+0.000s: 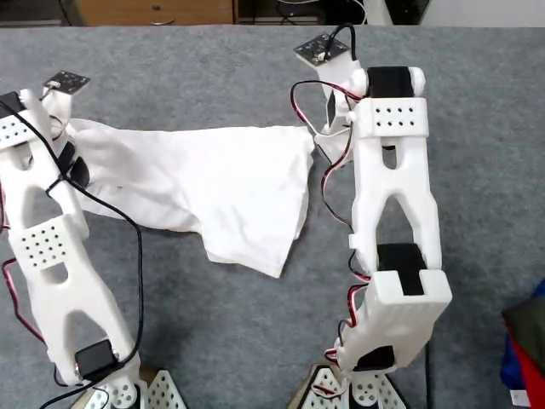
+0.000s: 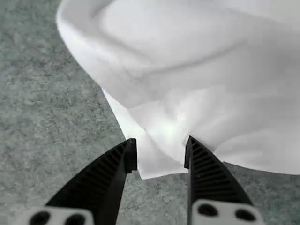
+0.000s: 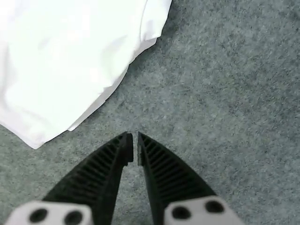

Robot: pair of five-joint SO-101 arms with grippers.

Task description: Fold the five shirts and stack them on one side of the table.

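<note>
Black ribbed left jaws stand apart in the left wrist view, their tips low over the grey counter [image 2: 42,117]. A hem corner of the white shirt [image 2: 197,70] lies in the gap between them. Whether either tip presses on the cloth cannot be told. Beyond the tips the fabric rises in soft folds with a rolled edge.

Right jaws, seen in the right wrist view, are drawn together with only a sliver of gap and nothing between them. They point down at bare counter [image 3: 225,84], just beside the shirt's [image 3: 61,61] edge and apart from it.

From the high view, the white shirt [image 1: 213,187] lies rumpled and partly spread on the counter [image 1: 477,102], between the two arms. One narrow end runs under the left arm [image 1: 51,247] at the robot's left side. The wider part reaches toward the middle, and a loose flap hangs down toward the arm bases.

The right arm [image 1: 396,204] stretches forward along the shirt's right side, its wrist near the shirt's far right corner. Red and black wires [image 1: 328,183] loop beside that arm, close to the cloth's edge.

At the robot's far right, well apart from the white shirt, sits a pile of coloured cloth [image 1: 526,341] in dark green, blue and red, cut off by the frame. Wooden furniture [image 1: 153,10] stands beyond the far edge of the counter.
</note>
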